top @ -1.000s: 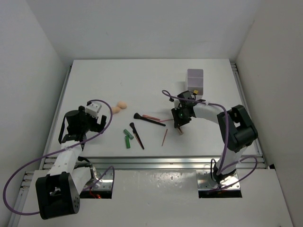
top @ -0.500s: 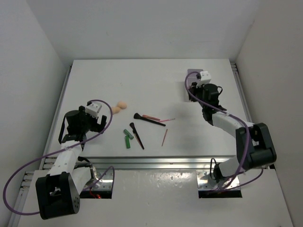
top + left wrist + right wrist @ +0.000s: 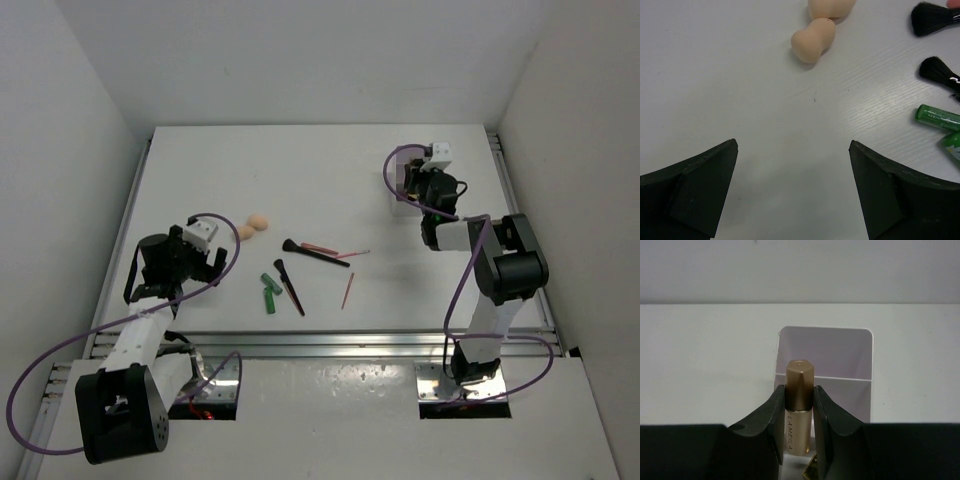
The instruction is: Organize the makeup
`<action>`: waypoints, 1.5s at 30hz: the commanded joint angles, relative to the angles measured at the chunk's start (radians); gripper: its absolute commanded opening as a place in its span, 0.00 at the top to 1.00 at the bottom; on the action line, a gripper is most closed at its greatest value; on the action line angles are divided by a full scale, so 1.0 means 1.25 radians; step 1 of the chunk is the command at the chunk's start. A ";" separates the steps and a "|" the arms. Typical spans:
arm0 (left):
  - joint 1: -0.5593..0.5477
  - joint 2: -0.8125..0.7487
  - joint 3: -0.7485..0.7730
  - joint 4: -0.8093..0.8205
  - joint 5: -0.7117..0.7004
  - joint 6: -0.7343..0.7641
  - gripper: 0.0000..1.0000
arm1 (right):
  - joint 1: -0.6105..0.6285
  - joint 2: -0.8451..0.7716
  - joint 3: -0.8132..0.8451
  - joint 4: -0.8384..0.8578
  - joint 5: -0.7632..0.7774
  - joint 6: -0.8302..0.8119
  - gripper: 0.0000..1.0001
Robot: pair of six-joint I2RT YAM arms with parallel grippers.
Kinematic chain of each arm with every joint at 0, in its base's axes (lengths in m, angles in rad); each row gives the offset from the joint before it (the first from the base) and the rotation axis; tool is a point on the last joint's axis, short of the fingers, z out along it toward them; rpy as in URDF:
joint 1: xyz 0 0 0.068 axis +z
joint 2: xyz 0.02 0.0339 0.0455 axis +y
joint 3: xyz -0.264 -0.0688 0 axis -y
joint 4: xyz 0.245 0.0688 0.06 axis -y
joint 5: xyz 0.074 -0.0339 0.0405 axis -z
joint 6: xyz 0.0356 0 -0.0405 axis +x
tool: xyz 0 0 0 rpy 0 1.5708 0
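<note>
- Top external: finds the right hand (image 3: 437, 185) over the box (image 3: 840, 352), no longer low among the loose makeup left of the box as a second ago.
- Right wrist: shows that hand (image 3: 799, 399) closed partway on the gold lipstick (image 3: 799, 377). Grips the case from both sides. Holds the lipstick upright, cap up, above the box's near compartment, with the divider just behind.
- Means one piece taken out of the scatter and brought to its place. Not yet let go, so carried rather than stored. Probably calls next for a short drop into that compartment, with care not to catch the divider.
- Leaves everything else, except a gold piece already in the box, lying on the bench (image 3: 220, 170), well left of the box: two black-handled brushes (image 3: 315, 253), thin pink pencils (image 3: 347, 290), two green tubes (image 3: 270, 298). Farther left again, two peach sponges (image 3: 258, 222), touching each other. Suggests most of the sorting still to do.
- Left wrist: shows the left hand (image 3: 793, 145) spread as wide as possible, gripping nothing, looking down at bare bench with the sponges (image 3: 813, 40) ahead. Sits far left of the box and unmoved over the last second.
- Bench: white, matte, with a faint fine grain visible close up.
- Room: plain white walls close behind the box and to either side. Purple cables loop off both arms.
</note>
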 commanded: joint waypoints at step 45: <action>0.008 0.002 0.019 -0.009 0.043 0.037 0.00 | 0.001 -0.035 -0.117 0.147 0.008 0.034 0.64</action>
